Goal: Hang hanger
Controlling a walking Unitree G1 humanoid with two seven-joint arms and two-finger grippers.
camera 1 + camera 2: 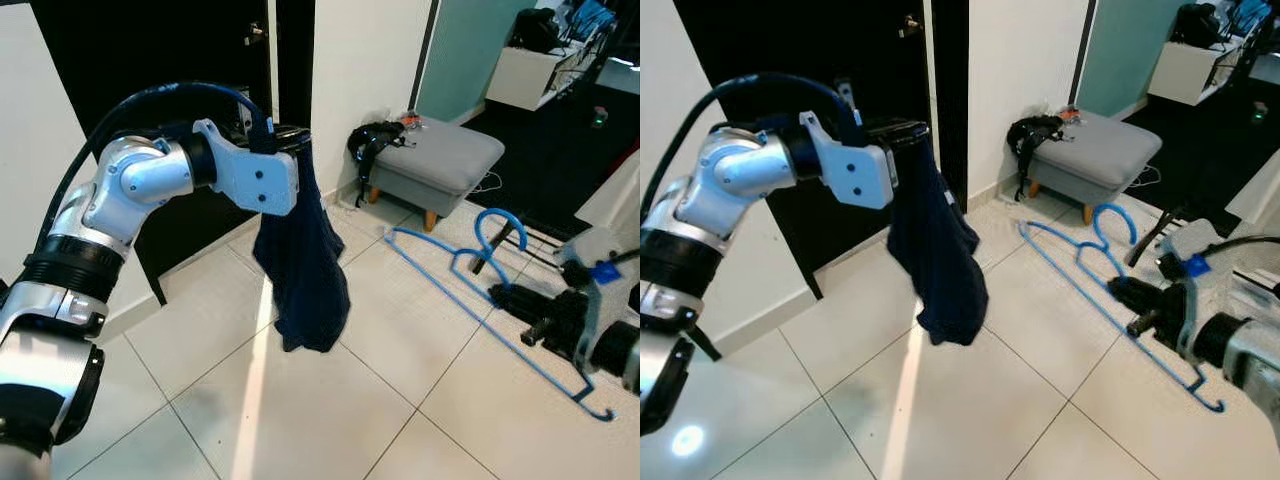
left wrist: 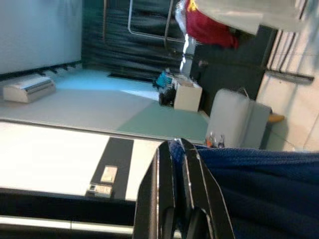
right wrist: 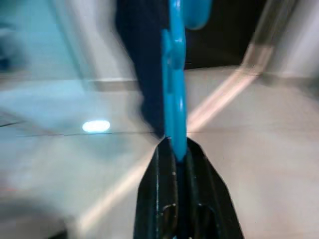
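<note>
The hanger (image 1: 470, 290) is a thin blue frame with a rounded hook at its top and a small upturned hook at the end of one arm. It is held above the tiled floor (image 1: 330, 420) on the right of the scene, standing on edge. Its long bar runs from the far left, near the grey footstool (image 1: 445, 155), to the near right, and its hook points upward. The right gripper (image 1: 515, 300) pinches the frame near the neck, its black fingers closed tight on the blue wire (the right wrist view shows the wire rising straight out from between them). That wrist view is blurred, so little beyond the blue wire and a dark shape behind it can be made out.

The left gripper (image 1: 905, 130) is raised on the left, in front of a dark doorway, and clamps the top of a dark navy garment (image 1: 300, 265) that hangs limp toward the floor. The gripper's fingers are mostly hidden behind the wrist plate and the cloth in the head views.
</note>
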